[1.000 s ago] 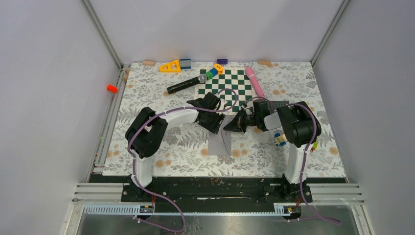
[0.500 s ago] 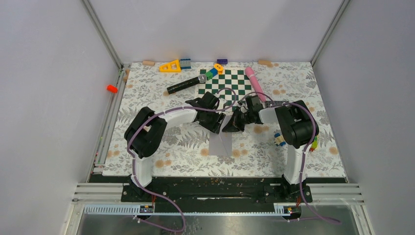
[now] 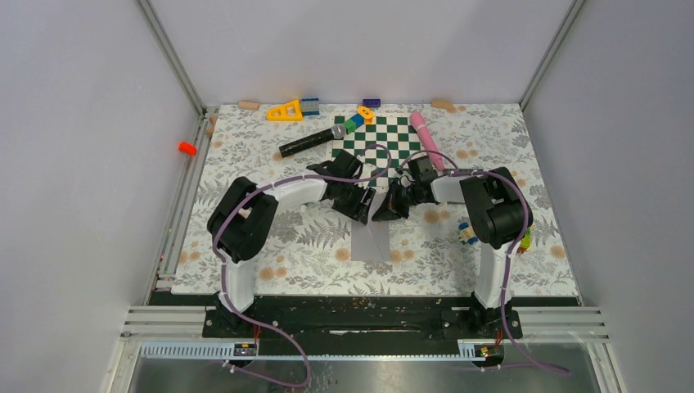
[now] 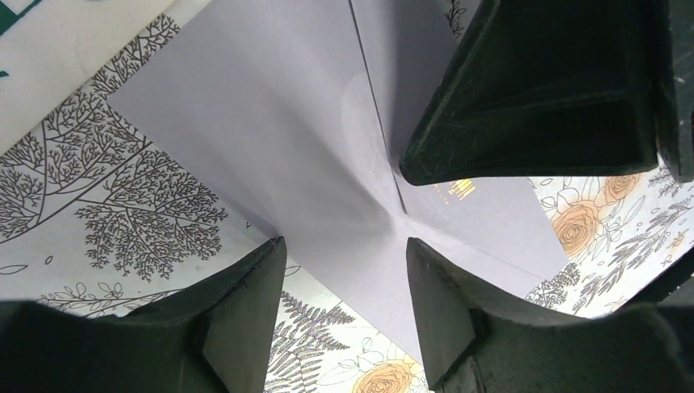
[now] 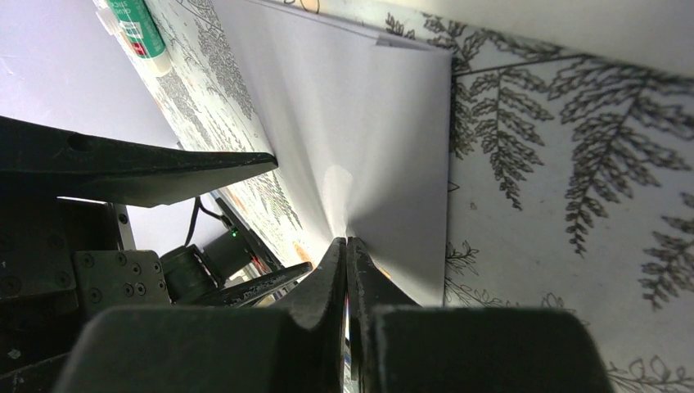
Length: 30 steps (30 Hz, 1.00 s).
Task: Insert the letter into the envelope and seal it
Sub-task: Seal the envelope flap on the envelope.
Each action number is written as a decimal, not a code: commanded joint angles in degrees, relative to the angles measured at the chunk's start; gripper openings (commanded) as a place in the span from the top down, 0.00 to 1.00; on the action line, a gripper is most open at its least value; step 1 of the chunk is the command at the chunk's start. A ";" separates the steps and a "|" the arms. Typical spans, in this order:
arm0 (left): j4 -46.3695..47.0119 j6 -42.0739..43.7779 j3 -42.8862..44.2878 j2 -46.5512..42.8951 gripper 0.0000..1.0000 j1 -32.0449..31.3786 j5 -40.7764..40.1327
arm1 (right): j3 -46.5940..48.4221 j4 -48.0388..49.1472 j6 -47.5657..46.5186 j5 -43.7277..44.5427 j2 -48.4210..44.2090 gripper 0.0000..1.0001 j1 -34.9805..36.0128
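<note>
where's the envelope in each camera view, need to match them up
Top external: the envelope lies at centre, just below the two meeting gripper tips.
Left wrist: the envelope fills the middle and top of the picture.
Right wrist: the envelope runs from top centre down to the shut right gripper, which pinches it.
Shared landmark: the fern-print table cover under it, seen in all three views.

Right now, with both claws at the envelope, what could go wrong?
1. The right claw pinches only a thin fold of the envelope at its tips; the paper may slip out or tear.
2. The open left claw stands very close to the right one; they may collide.
</note>
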 commanded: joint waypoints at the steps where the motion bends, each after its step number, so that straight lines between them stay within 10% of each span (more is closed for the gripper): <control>1: -4.74 -1.38 -0.28 4.78 0.42 -1.67 -1.99 | 0.04 -4.88 -2.54 5.55 0.53 1.00 0.52; 18: 6.44 -4.04 -7.42 -7.02 0.26 0.07 -2.14 | 0.08 -4.72 -2.64 5.73 1.05 1.00 0.51; 24: 9.60 -6.20 -7.92 -6.70 0.76 2.19 9.81 | -0.03 -4.74 -2.90 5.56 1.02 1.00 0.49; 30: 13.67 -7.66 -8.24 -6.63 0.96 2.49 20.44 | -0.01 -4.79 -2.94 5.36 1.22 1.00 0.51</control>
